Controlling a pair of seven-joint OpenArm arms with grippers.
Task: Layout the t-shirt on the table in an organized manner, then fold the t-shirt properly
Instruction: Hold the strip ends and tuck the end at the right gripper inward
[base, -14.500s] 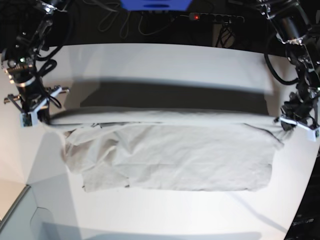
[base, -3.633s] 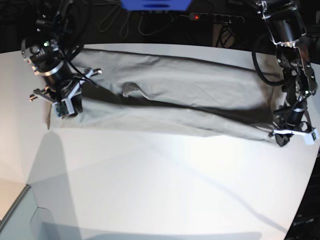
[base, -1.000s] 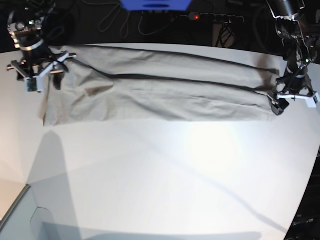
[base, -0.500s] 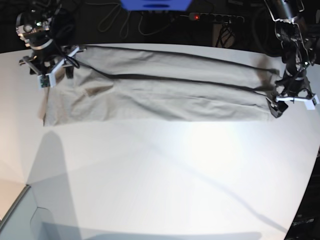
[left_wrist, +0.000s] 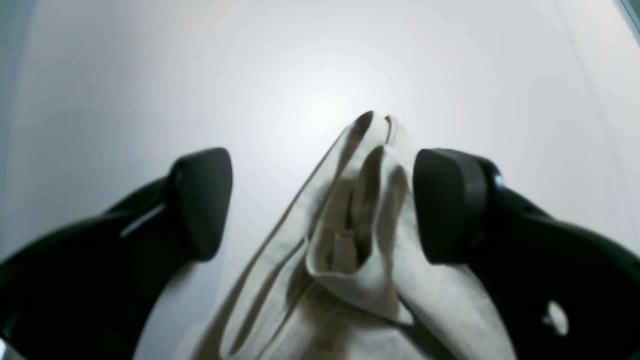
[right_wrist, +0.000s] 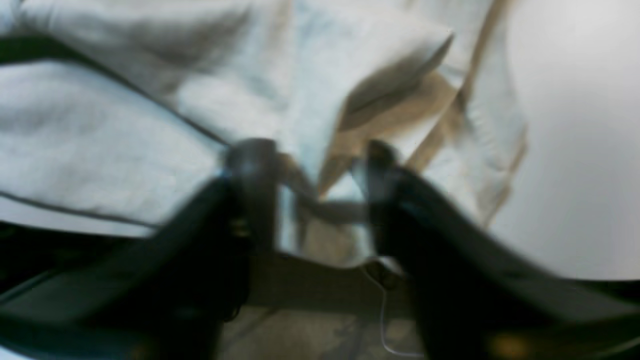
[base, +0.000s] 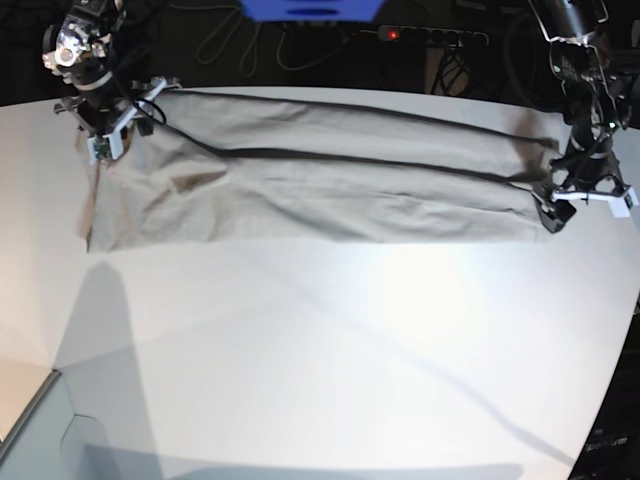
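One t-shirt (base: 320, 180) folded lengthwise across table (base: 330, 350), left pincer (left_wrist: 320, 200) open, right pincer (right_wrist: 315, 200) unclear.

No legible text, label, brand or number anywhere in view.

Right wrist view is blurred throughout: the right claw (right_wrist: 315, 200) shows as dark smears, and whether its tips pinch the t-shirt (right_wrist: 150, 125) fold between them or only straddle it can't be told. Lower part of that view is dark and unreadable. In the base view the right claw (base: 103, 125) is too small to judge its opening. Left wrist view: t-shirt (left_wrist: 350, 240) soft-focus, cut off by the bottom edge; the left claw (left_wrist: 322, 205) arms cut by both lower corners. Base view: the table (base: 320, 360) cut at left, right and near edges; far background dark, cables indistinct.
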